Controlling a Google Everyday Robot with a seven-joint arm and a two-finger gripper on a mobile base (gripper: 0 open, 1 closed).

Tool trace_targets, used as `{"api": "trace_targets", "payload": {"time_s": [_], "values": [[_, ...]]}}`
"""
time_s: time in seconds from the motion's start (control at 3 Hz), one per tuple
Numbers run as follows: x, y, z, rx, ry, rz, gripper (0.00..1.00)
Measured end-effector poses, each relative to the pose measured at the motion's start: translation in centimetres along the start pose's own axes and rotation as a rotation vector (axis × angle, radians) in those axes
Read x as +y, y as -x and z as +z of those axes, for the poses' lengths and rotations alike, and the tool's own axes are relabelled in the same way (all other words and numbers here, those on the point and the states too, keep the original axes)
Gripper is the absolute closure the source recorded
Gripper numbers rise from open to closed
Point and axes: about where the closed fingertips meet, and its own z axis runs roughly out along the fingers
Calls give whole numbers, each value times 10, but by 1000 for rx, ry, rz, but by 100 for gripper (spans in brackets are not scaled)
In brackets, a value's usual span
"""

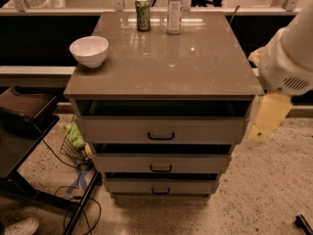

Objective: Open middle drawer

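The middle drawer [195, 163] is the second of three pale flat-fronted drawers in a cabinet at the centre of the camera view. Its small dark loop handle [161, 168] sits at its centre, and its front stands in line between the other two. The top drawer [205, 130] is above it and the bottom drawer [190, 186] below, nearest the floor. My gripper [266, 117], a pale yellow part under the white arm [288, 58], hangs beside the cabinet's right edge at top-drawer height, apart from every handle.
On the brown cabinet top [195, 67] stand a white bowl [89, 50] at the left, a green can [143, 13] and a clear bottle [174, 9] at the back. A dark stand [24, 131], a green object [74, 133] and floor cables [78, 199] lie to the left.
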Motion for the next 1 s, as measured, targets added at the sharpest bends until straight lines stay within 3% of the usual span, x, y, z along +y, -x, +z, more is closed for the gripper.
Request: {"api": "trace_targets", "payload": {"time_s": [0.33, 0.67, 1.0], "values": [[19, 0, 50, -12, -14, -24, 0], [54, 2, 107, 3, -67, -49, 0], [78, 10, 146, 26, -132, -78, 0]]}}
